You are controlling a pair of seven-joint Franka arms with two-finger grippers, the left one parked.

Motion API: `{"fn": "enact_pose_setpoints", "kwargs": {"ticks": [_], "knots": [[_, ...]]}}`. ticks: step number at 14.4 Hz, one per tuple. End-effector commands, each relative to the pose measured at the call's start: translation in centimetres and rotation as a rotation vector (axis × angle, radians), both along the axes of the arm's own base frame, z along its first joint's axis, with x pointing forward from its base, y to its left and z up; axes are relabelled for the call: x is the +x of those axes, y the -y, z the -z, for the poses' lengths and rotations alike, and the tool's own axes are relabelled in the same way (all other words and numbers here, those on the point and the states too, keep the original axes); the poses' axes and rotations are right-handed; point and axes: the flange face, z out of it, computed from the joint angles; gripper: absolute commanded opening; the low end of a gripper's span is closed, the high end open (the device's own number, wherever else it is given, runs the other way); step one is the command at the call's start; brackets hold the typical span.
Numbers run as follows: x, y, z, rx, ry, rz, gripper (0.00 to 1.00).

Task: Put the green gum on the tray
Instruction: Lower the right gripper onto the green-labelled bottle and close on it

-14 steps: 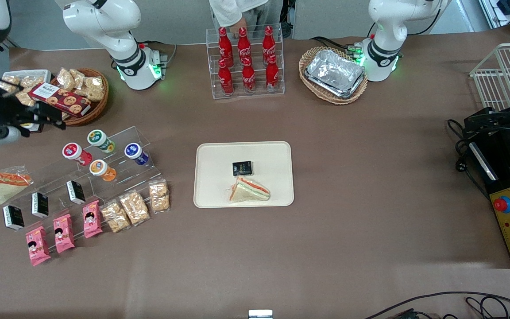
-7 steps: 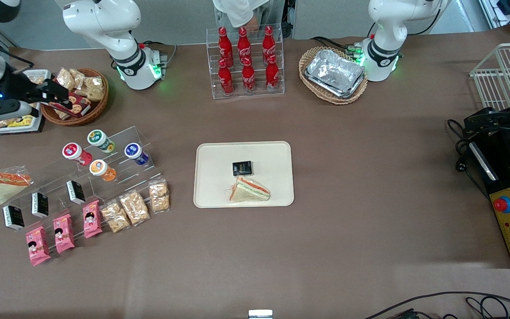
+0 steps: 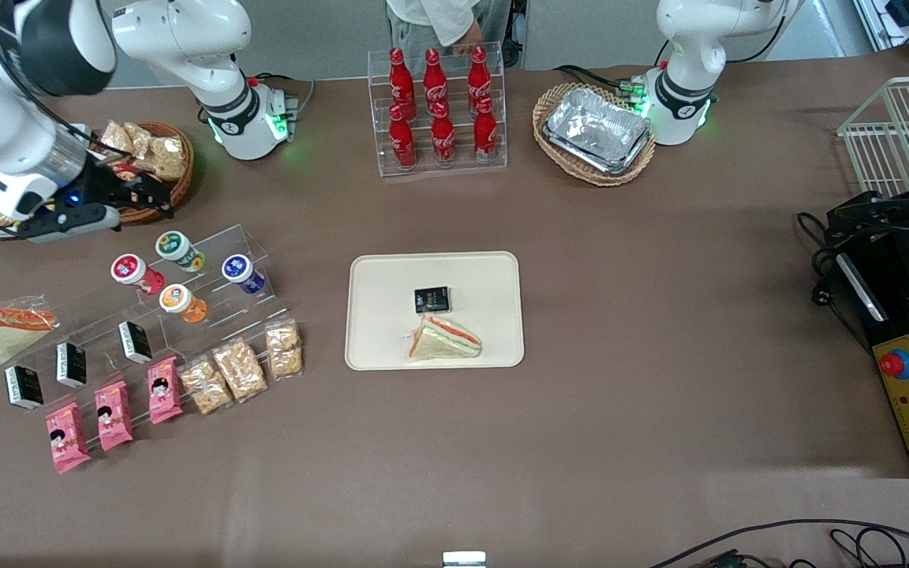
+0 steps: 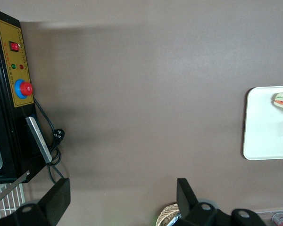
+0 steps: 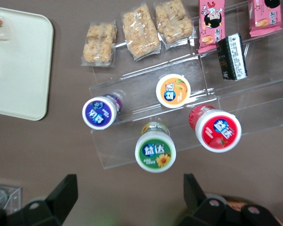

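A brown table (image 3: 620,394) holds snacks and a cream tray (image 3: 375,276). On a clear tiered stand (image 3: 210,308), the green gum (image 3: 177,248) lies tilted, lid up. The right arm's gripper (image 3: 151,197) hovers high above it, slightly farther from the front camera, fingers (image 5: 61,193) spread wide and empty.

A brown worktop (image 3: 660,331) fills the scene under even light, grey floor (image 3: 581,31) along its edge
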Motion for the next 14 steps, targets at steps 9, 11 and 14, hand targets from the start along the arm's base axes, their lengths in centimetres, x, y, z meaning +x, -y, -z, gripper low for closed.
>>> {"fn": "enact_pose_setpoints", "kwargs": {"ticks": [9, 11, 14], "knots": [[-2.1, 1.4, 8.6, -0.017, 0.075, -0.044, 1.0], [-2.6, 1.3, 9.9, -0.017, 0.087, -0.052, 1.0], [-3.3, 1.2, 11.2, -0.016, 0.08, -0.051, 1.0]]}}
